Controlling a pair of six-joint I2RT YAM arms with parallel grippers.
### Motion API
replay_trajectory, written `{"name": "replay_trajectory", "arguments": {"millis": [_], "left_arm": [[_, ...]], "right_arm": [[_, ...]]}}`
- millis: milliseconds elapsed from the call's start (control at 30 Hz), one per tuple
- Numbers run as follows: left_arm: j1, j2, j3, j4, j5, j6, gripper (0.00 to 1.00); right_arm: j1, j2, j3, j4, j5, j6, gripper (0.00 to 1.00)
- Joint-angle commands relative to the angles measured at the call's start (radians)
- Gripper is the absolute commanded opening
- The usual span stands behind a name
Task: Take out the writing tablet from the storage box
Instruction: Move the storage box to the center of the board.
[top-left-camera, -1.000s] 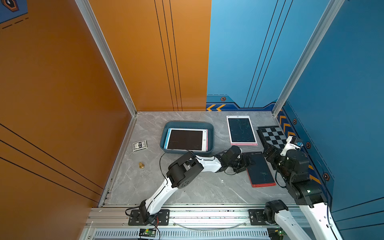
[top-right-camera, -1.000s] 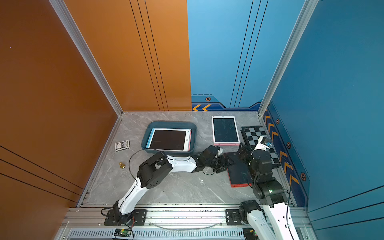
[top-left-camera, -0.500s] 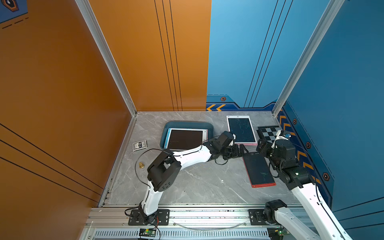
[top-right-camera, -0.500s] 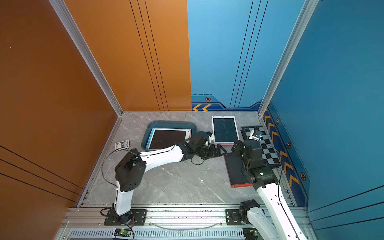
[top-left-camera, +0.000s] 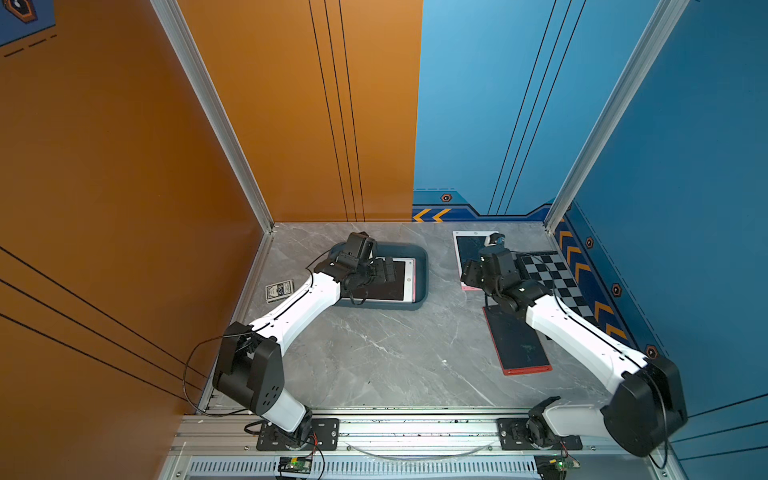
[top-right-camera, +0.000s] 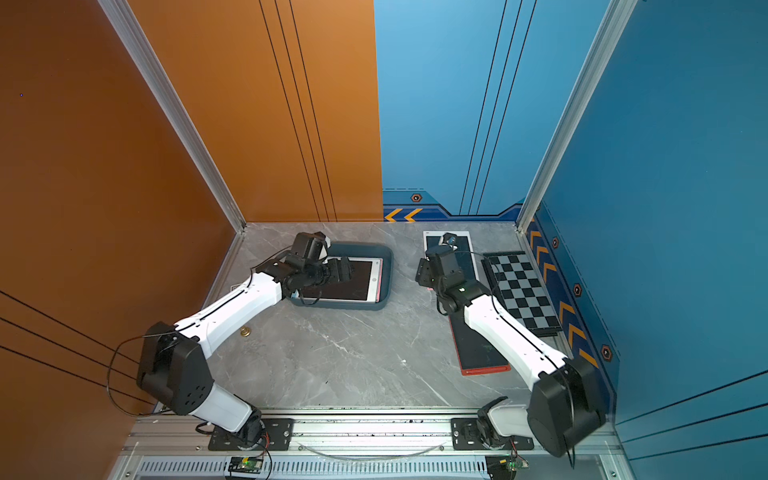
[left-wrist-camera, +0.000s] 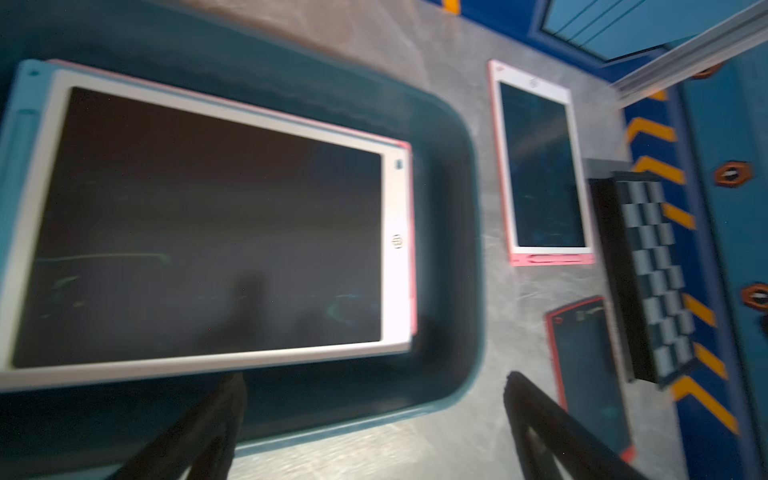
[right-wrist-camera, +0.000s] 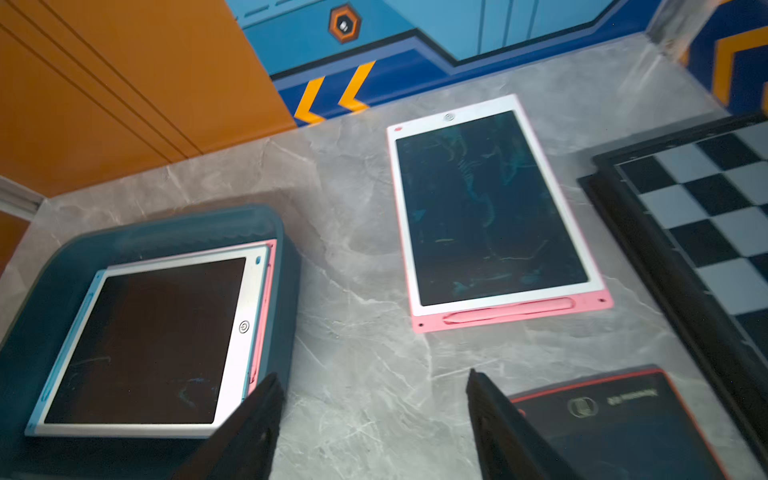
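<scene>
A black-and-white chequered board (top-left-camera: 569, 282) is lying flat at about three o'clock on the grey marble tabletop (top-left-camera: 374, 353), beside the blue wall (top-left-camera: 685, 208). A small card pack (top-left-camera: 279, 290) is sitting near ten o'clock by the orange wall (top-left-camera: 104, 187), and a tiny brass piece (top-right-camera: 245, 331), possibly a coin, is resting around eight o'clock.

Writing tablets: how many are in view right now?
4. Two stacked in the storage box: a white-faced tablet over a pink-edged tablet. A pink tablet lies near the back wall, a red-framed tablet beside the chessboard. More may hide beneath.

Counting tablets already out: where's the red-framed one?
In both top views the red-framed tablet lies on the table's right, beside the chequered board, partly under the right arm.
</scene>
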Motion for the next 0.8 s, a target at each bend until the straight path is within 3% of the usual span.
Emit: {"name": "replay_trajectory", "arguments": {"millis": [0,400,767], "left_arm": [[0.024,0.04,-0.004,-0.105,-0.109,0.098,0.98],[0.127,0.123,-0.003,-0.104,-0.146,0.111,0.98],[0.155,0.103,-0.086,-0.105,-0.184,0.066,0.98]], "right_arm": [[0.049,0.112,0.072,0.039,-0.025,0.015,0.69],[0.141,0.461,0.254,-0.03,-0.098,0.052,0.57],[0.189,0.484,0.227,-0.113,-0.093,-0.025,0.2]]}}
